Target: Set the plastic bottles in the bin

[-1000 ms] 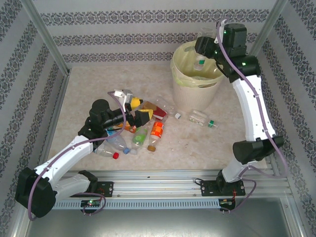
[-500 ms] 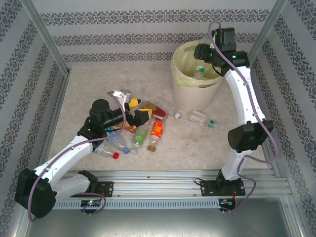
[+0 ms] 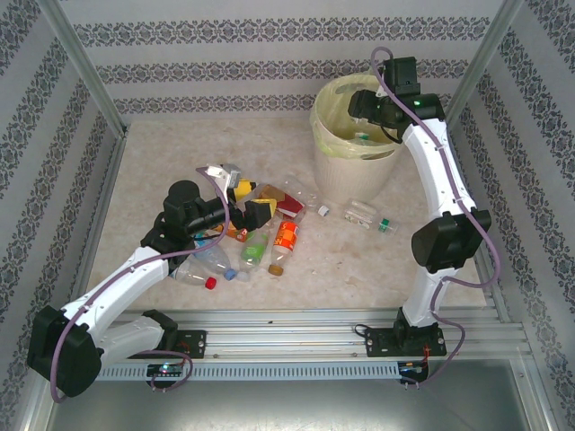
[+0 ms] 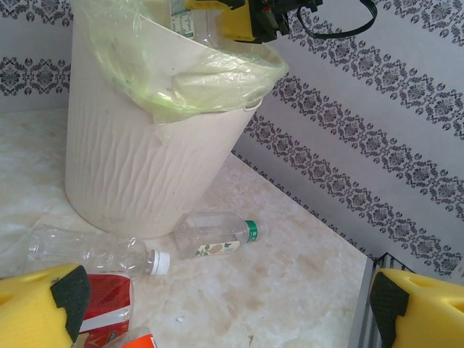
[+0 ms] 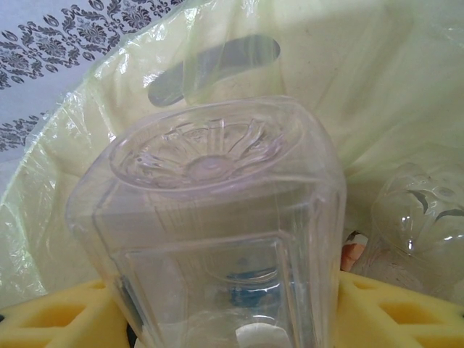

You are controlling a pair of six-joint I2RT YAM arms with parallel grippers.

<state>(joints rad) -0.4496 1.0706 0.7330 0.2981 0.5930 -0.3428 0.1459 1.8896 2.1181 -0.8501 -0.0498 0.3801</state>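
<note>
The bin (image 3: 355,171) stands at the back right, lined with a pale yellow bag (image 5: 377,87). My right gripper (image 5: 225,312) hangs over its mouth, shut on a clear square plastic bottle (image 5: 217,210) that points cap-first into the bag. My left gripper (image 3: 251,199) hovers open above a pile of plastic bottles (image 3: 260,241), with nothing between its yellow fingers (image 4: 43,304). Ahead of it lie a green-capped bottle (image 4: 217,235), a white-capped clear one (image 4: 94,254) and a red-labelled one (image 4: 109,308). Crushed bottles (image 5: 417,217) lie inside the bin.
One small bottle lies on the table right of the bin's foot. A clear bottle with a red cap (image 3: 207,269) lies nearest the left arm. Patterned walls close in the table on three sides, with a metal rail (image 3: 296,328) along the front.
The right arm has swung left and dipped the bottle lower into the bin's mouth. The left arm has stayed still over the pile.
</note>
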